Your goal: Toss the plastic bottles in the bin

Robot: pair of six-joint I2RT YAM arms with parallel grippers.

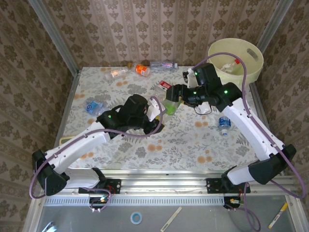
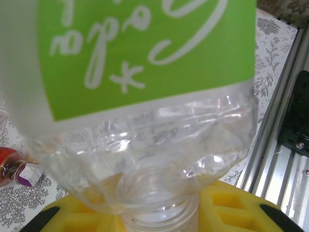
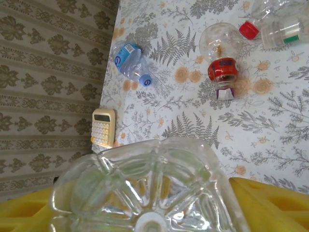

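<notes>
Above mid-table: one bottle between both my grippers

Over the flowered table [image 1: 145,140], my left gripper [image 1: 163,110] is clamped narrowly on the neck of the green-label bottle [image 1: 171,103], which hangs clear of the surface. My right gripper [image 1: 177,96] reaches in from the opposite side. Its yellow fingers [image 3: 270,203] flank the bottle's ribbed base, but whether they press on the plastic I cannot tell. The bin [image 1: 259,65] stands at the far right corner, well apart from the held bottle, with a red-capped bottle [image 1: 232,65] lying inside. More bottles lie loose: an orange bottle [image 1: 142,70] near the far edge, a blue-label bottle [image 1: 94,106] on my left, a small blue bottle [image 1: 223,123] beside my right arm. A calculator [image 3: 104,127] sits at the table's edge by the wall.
</notes>
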